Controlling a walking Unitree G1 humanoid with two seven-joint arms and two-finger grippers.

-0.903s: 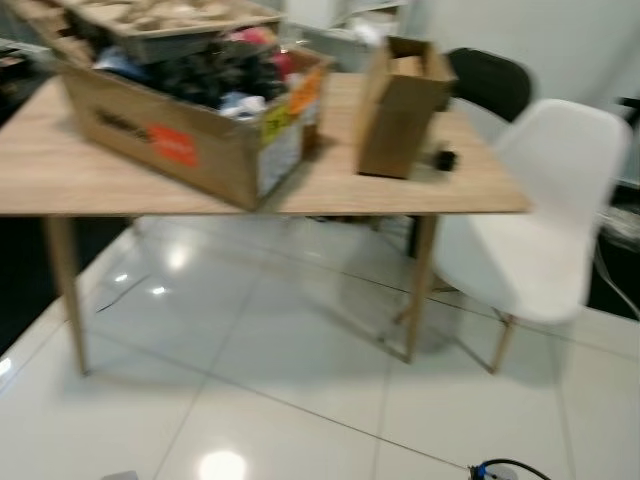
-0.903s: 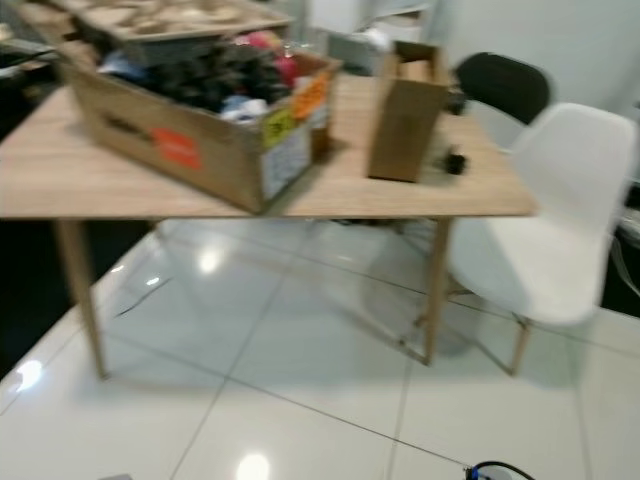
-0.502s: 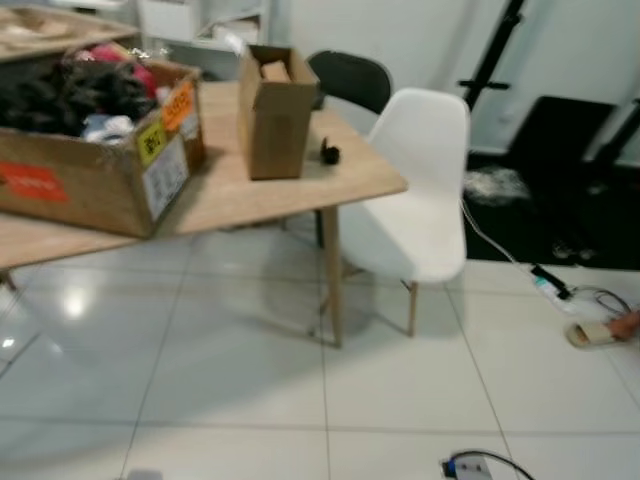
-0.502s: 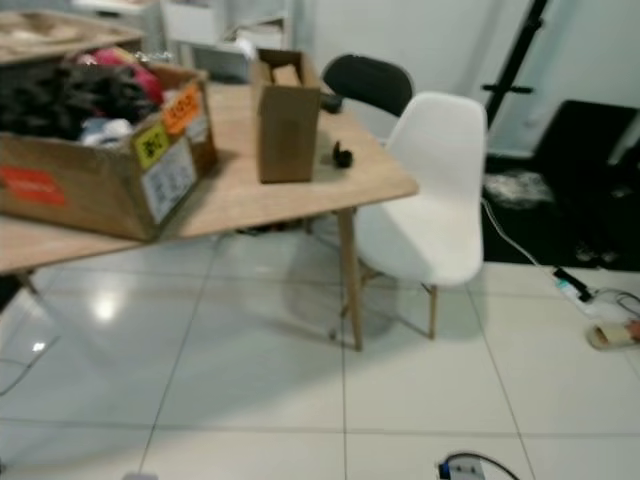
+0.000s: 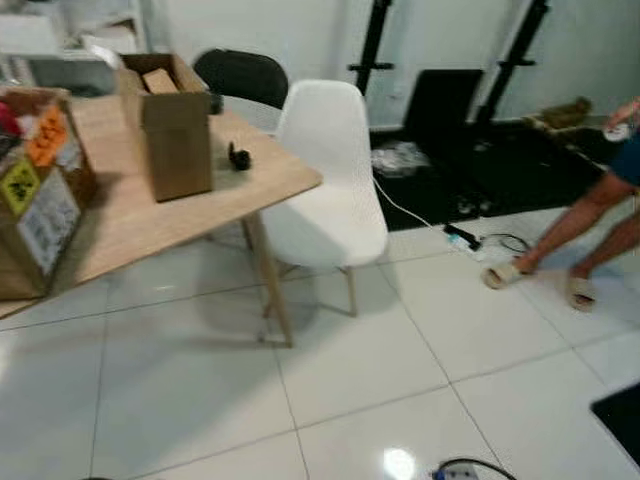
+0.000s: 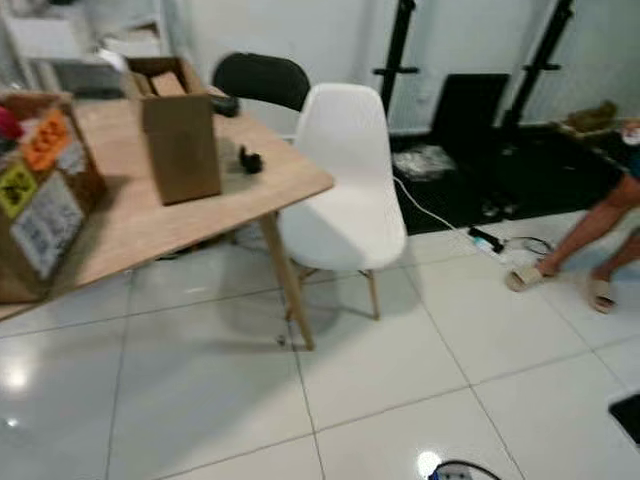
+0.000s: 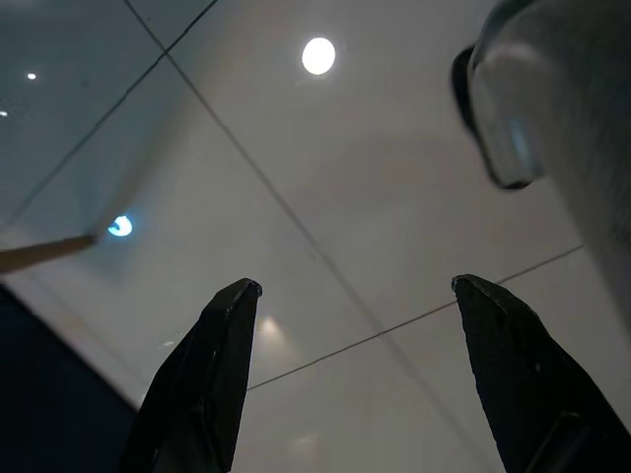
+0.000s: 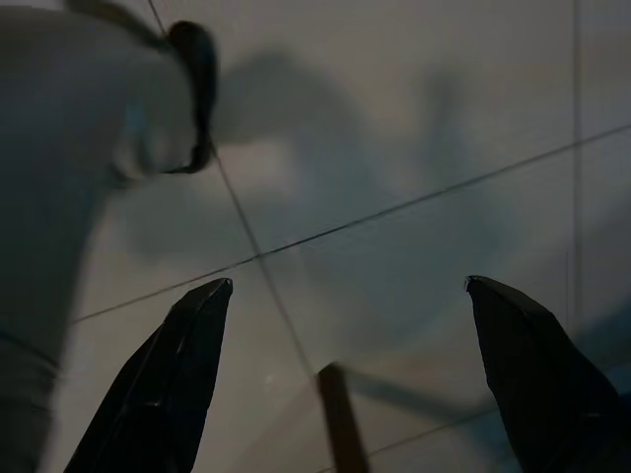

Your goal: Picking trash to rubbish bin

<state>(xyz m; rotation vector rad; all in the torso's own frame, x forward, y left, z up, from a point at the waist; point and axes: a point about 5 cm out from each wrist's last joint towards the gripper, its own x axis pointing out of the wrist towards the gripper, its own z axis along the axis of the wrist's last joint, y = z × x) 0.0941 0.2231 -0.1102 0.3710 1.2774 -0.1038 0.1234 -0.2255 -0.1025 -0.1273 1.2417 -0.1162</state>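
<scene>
My left gripper [image 7: 357, 288] hangs open over bare white floor tiles, nothing between its black fingers [image 7: 212, 365]. My right gripper [image 8: 347, 286] is also open above the tiles, holding nothing. A wooden table [image 5: 140, 215] stands at the left with a small upright cardboard box [image 5: 168, 125], a small black object [image 5: 238, 157] and a large stickered carton [image 5: 38, 190] on it. I can make out no rubbish bin and no loose trash on the floor.
A white chair [image 5: 325, 185] stands at the table's corner, a black chair [image 5: 240, 75] behind it. A person's legs in sandals [image 5: 560, 250] are at the far right. Cables [image 5: 470, 235] and black stands [image 5: 375, 45] lie at the back. Open tiled floor [image 5: 380, 380] spreads in front.
The whole view has swung to the right: the table and boxes slid left, and the black stands, cables and a person's legs came into sight.
</scene>
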